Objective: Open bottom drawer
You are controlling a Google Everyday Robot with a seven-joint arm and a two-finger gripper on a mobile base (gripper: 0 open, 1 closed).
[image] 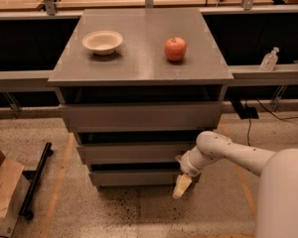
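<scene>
The bottom drawer (134,177) is the lowest of three stacked grey drawers under a grey cabinet top. Its flat front has no handle and sits just above the floor. My gripper (181,186) hangs at the right end of that drawer front, its pale fingers pointing down at the floor. The white arm comes in from the lower right. The middle drawer (131,152) and the top drawer (139,116) lie above.
A white bowl (103,41) and a red apple (175,49) sit on the cabinet top (139,66). A cardboard box (2,192) and a black bar (36,180) lie on the floor at the left. A clear bottle (269,59) stands on a ledge at the right.
</scene>
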